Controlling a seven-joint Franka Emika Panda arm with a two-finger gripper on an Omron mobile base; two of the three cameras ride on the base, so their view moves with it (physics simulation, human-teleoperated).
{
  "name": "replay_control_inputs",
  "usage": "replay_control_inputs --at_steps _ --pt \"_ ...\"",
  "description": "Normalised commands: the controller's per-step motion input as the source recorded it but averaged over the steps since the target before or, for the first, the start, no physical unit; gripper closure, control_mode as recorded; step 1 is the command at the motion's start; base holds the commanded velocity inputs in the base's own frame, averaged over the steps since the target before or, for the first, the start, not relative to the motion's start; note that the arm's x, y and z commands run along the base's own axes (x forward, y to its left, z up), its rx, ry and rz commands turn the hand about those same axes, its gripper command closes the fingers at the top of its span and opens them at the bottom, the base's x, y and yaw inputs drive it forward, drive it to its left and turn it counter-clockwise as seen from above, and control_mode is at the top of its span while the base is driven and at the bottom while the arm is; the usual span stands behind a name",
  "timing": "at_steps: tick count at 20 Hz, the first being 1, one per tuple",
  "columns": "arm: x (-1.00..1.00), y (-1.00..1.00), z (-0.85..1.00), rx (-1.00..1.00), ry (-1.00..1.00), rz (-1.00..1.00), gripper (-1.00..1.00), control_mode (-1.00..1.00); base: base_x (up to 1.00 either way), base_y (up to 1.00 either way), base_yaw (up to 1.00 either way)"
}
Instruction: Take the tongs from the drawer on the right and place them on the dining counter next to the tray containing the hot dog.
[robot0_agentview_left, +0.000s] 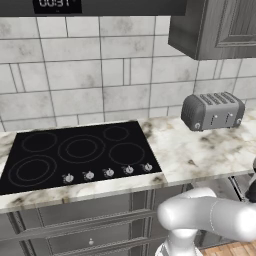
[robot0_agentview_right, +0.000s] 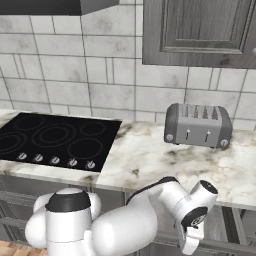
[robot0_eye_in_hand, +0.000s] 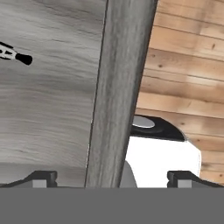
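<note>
We see the pincer (robot0_eye_in_hand: 112, 179) with its tips spread wide apart, gripping nothing, straddling the dark grey front edge of the drawer (robot0_eye_in_hand: 118, 87). Inside the pale drawer, one end of the tongs (robot0_eye_in_hand: 13, 53) peeks in at the far left.

Black cooktop (robot0_agentview_left: 80, 152): set flush in the marble bench (robot0_agentview_left: 200, 150), five silver knobs along its front edge. Grey four-slot toaster (robot0_agentview_left: 212, 111): upright on the bench, well right of the cooktop, near the tiled wall (robot0_agentview_left: 90, 75). Dark grey wall cabinet (robot0_agentview_right: 200, 32): hangs above the toaster. Dark grey lower cabinets (robot0_agentview_left: 75, 220): below the bench. Wooden plank floor (robot0_eye_in_hand: 188, 65).
</note>
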Motion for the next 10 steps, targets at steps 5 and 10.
replay_control_inputs --at_steps 5,10 --pt "0.0 0.0 -0.1 0.0 0.08 0.0 -1.0 -1.0 0.0 0.0 0.0" --pt "0.0 0.0 -0.16 0.0 0.08 0.0 -1.0 -1.0 0.0 0.0 0.0"
